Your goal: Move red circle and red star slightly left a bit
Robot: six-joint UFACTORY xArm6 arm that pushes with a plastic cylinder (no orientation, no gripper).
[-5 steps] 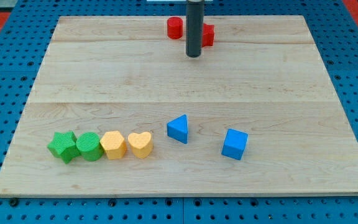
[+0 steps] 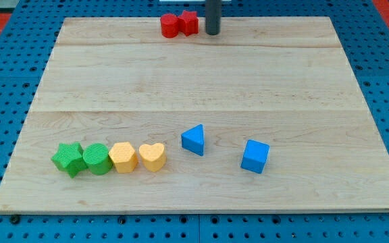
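Note:
The red circle (image 2: 169, 25) and the red star (image 2: 189, 22) sit touching side by side at the top edge of the wooden board (image 2: 201, 88), circle on the view's left. My tip (image 2: 212, 32) is just to the right of the red star, close beside it near the board's top edge.
Near the view's bottom left stand a green star (image 2: 68, 159), a green circle (image 2: 96, 159), a yellow hexagon (image 2: 123, 157) and a yellow heart (image 2: 152, 156) in a row. A blue triangle (image 2: 194, 140) and a blue cube (image 2: 254, 156) lie to their right.
My tip has moved up toward the board's top edge. The red circle and red star have shifted left and up, and now touch each other.

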